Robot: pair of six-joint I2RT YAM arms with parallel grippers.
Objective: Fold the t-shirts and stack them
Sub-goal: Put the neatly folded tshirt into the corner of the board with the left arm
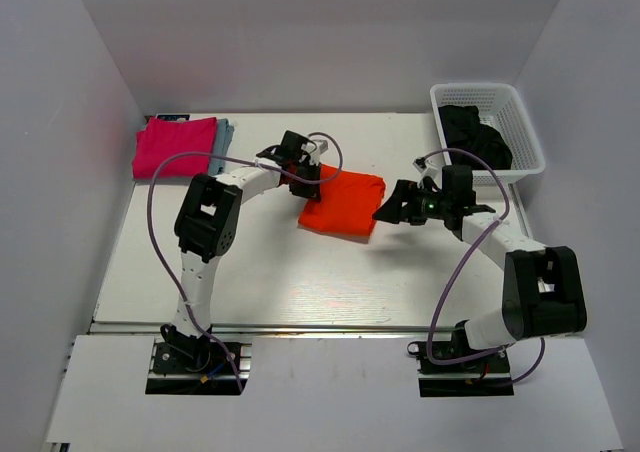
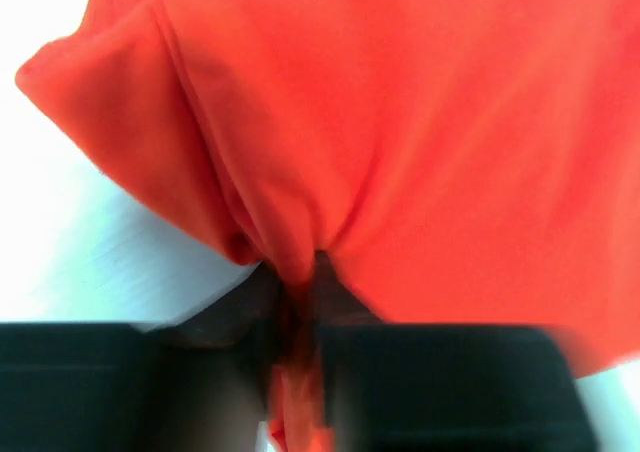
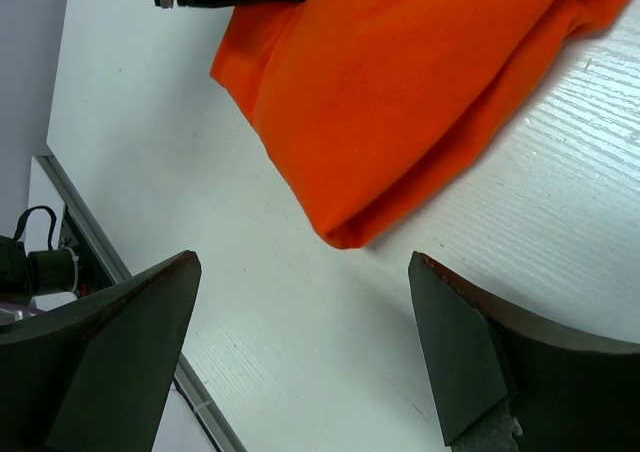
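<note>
The folded bright orange t-shirt (image 1: 343, 204) lies at the middle of the table. My left gripper (image 1: 306, 172) is at its far-left edge, and the left wrist view shows its jaws shut on a pinched fold of the orange t-shirt (image 2: 400, 122). My right gripper (image 1: 392, 209) hovers just off the shirt's right edge, wide open and holding nothing; in its view a folded corner of the orange t-shirt (image 3: 400, 102) lies ahead of the fingers. A magenta-pink t-shirt (image 1: 175, 146) rests folded on a light blue-grey t-shirt (image 1: 222, 134) at the far left. Dark t-shirts (image 1: 476, 137) fill the basket.
A white lattice basket (image 1: 520, 132) stands at the far right corner. White walls close in the table on three sides. The table's near edge has a metal rail (image 1: 330, 325) by the arm bases.
</note>
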